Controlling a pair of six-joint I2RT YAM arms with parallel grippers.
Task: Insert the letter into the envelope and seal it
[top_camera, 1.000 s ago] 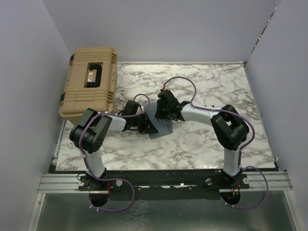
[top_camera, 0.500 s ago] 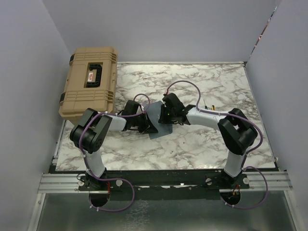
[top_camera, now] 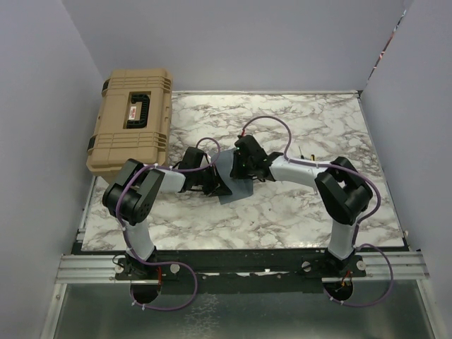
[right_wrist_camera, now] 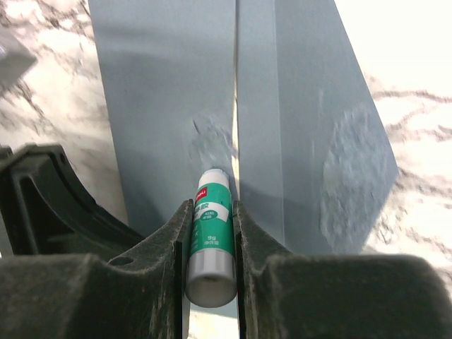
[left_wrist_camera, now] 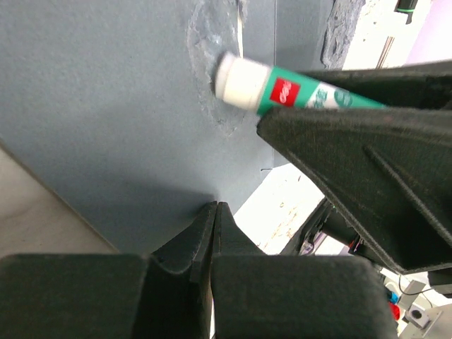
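Marble desk [top_camera: 296,212] fills the frame, tan case [top_camera: 131,127] at upper left. Dead centre, between both arms, sits the blue-grey envelope [top_camera: 235,191]. Left jaws are clamped shut on its edge; right jaws grip 1 green-and-white glue stick [right_wrist_camera: 210,240], tip at a smeared patch on the paper.

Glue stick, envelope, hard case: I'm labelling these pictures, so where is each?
glue stick [right_wrist_camera: 210,229]: right wrist view, green label.
envelope [right_wrist_camera: 162,78]: right wrist view, bare left panel.
hard case [top_camera: 145,150]: top external view, tan lid.
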